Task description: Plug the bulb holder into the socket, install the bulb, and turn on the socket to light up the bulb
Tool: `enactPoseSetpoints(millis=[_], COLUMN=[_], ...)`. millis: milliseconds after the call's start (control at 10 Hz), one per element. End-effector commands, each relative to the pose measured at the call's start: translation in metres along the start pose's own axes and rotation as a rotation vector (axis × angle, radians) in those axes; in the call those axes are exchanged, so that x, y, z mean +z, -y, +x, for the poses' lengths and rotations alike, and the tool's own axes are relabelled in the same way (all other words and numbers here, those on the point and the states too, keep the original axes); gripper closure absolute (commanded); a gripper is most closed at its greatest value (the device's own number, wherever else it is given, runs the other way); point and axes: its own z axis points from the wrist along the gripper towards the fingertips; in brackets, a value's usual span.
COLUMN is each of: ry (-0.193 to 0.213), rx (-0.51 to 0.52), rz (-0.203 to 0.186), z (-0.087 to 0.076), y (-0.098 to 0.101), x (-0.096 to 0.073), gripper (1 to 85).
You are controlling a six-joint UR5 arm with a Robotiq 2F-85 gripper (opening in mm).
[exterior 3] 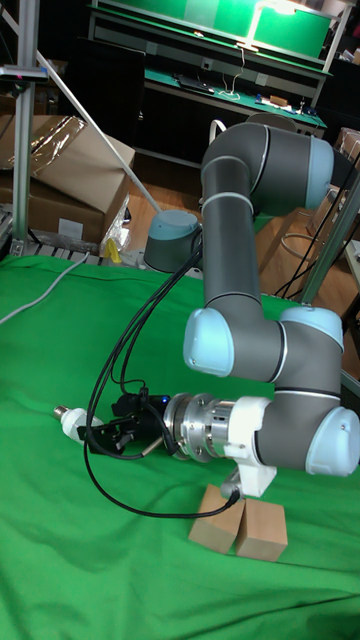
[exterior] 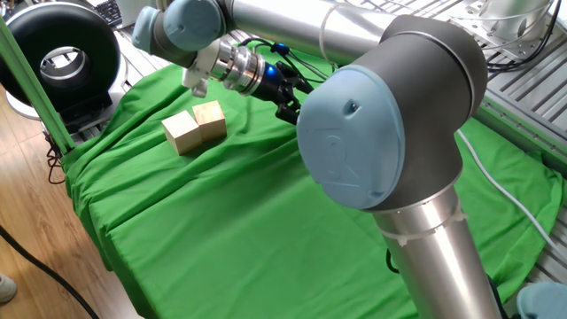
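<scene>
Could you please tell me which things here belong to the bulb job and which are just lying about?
For the job: the bulb, by the gripper; socket and bulb holder not in view.
Lying about: two wooden blocks, cardboard boxes.

The bulb (exterior 3: 70,421) is white with a silver screw base pointing left. It lies sideways just above the green-covered bench, at the fingers' tips.
</scene>
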Motion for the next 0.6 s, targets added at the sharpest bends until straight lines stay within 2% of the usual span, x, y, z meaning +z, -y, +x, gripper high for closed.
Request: enactPoseSetpoints(millis=[0,200,500], ry=[0.012,-0.006,-0.009], rx=[-0.035,-0.062,-0.076], rz=[0.025,0.049,0.050], z=[-0.0116,-0.0083,-0.0061], y=[0.0066,0.0134,0.0147], x=[-0.0028,0.0000,0.0040], gripper=[14.7,17.0,19.7])
